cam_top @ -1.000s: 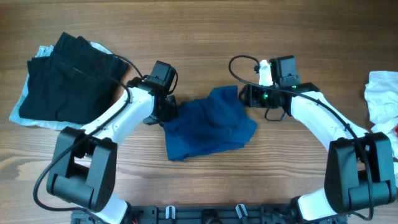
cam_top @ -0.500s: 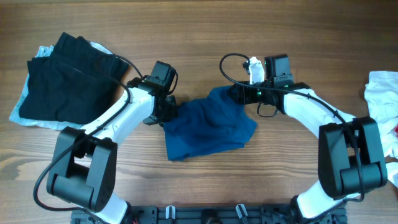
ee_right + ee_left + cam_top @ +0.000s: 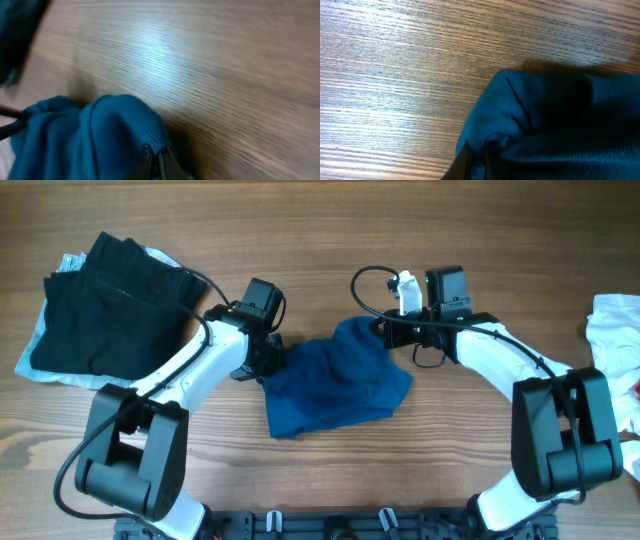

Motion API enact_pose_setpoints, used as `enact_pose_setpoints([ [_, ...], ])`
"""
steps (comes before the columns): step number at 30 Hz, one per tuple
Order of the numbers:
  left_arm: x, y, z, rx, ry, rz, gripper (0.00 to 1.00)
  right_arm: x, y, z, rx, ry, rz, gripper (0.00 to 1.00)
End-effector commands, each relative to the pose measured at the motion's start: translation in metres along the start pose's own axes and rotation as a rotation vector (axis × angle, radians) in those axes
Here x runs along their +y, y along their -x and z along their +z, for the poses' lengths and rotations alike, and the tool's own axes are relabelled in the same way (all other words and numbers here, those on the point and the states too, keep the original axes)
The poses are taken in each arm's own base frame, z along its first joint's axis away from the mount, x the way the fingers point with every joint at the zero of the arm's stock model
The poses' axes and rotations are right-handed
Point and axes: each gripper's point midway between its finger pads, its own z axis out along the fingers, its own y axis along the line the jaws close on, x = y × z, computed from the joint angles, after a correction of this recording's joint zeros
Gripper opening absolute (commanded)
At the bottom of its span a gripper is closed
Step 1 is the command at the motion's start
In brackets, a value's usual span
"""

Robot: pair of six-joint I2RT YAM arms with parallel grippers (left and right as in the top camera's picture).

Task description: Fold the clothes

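The deep-blue garment point(image 3: 335, 380) lay crumpled on the wooden table point(image 3: 320, 230). The left gripper point(image 3: 270, 360) sat at its left edge, fingers pinched together on a fold of the cloth. The right gripper point(image 3: 386, 332) was at its upper-right corner, likewise clamped on the hem. Well to the left of the deep-blue garment a black garment point(image 3: 105, 305) lay on a pale blue cloth point(image 3: 28, 358); well to its right lay a white garment point(image 3: 615, 330)

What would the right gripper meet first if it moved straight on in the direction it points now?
The blue cloth. The right gripper pinches one corner of it and points across it, so it would likely push into the bunched fabric first. The left gripper lies beyond, at the opposite edge.
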Motion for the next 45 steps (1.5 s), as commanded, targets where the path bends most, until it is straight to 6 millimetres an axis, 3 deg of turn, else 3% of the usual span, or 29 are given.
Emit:
enact_pose_setpoints([
  [1, 0.025, -0.013, 0.008, 0.039, 0.12, -0.012, 0.04, -0.058, -0.019, -0.006, 0.036, -0.316, 0.239, 0.06],
  [2, 0.034, -0.016, 0.007, 0.043, 0.166, -0.009, 0.04, -0.085, -0.036, -0.02, 0.061, -0.487, 0.352, 0.04],
  [4, 0.043, -0.017, 0.005, 0.043, 0.212, -0.029, 0.04, -0.109, -0.053, -0.038, 0.074, -0.654, 0.454, 0.04],
  [7, 0.046, -0.018, 0.005, 0.04, 0.222, -0.075, 0.04, -0.113, -0.055, -0.041, 0.085, -0.67, 0.442, 0.04],
  [9, 0.045, -0.018, 0.005, 0.04, 0.221, -0.085, 0.04, -0.103, -0.053, -0.034, 0.1, -0.599, 0.408, 0.04],
  [11, 0.045, -0.018, 0.005, 0.04, 0.222, -0.085, 0.04, -0.078, -0.048, -0.019, 0.132, -0.423, 0.315, 0.08],
  [13, 0.045, -0.018, 0.005, 0.04, 0.222, -0.085, 0.04, -0.044, -0.052, -0.01, 0.19, -0.204, 0.215, 0.33],
  [15, 0.046, -0.019, 0.005, 0.043, 0.223, -0.086, 0.04, -0.027, -0.061, -0.01, 0.237, -0.113, 0.23, 0.47],
  [16, 0.046, -0.02, 0.004, 0.046, 0.225, -0.085, 0.04, -0.02, -0.061, -0.009, 0.241, -0.072, 0.233, 0.49],
  [21, 0.047, -0.021, 0.004, 0.052, 0.229, -0.084, 0.04, -0.007, -0.017, -0.002, 0.074, 0.028, 0.104, 0.66],
  [25, 0.038, -0.019, 0.006, 0.052, 0.183, -0.09, 0.04, 0.006, 0.007, 0.001, -0.016, 0.077, -0.02, 0.7],
  [34, 0.036, -0.017, 0.007, 0.046, 0.171, -0.091, 0.04, 0.022, 0.014, 0.02, -0.054, 0.107, -0.121, 0.77],
  [41, 0.036, -0.017, 0.007, 0.046, 0.171, -0.091, 0.04, 0.037, 0.004, 0.049, -0.039, 0.165, -0.174, 0.73],
  [44, 0.036, -0.017, 0.007, 0.046, 0.171, -0.091, 0.04, 0.044, 0.008, 0.052, -0.057, 0.176, -0.192, 0.47],
  [45, 0.036, -0.017, 0.007, 0.046, 0.171, -0.091, 0.04, 0.042, 0.011, 0.051, -0.067, 0.166, -0.157, 0.13],
])
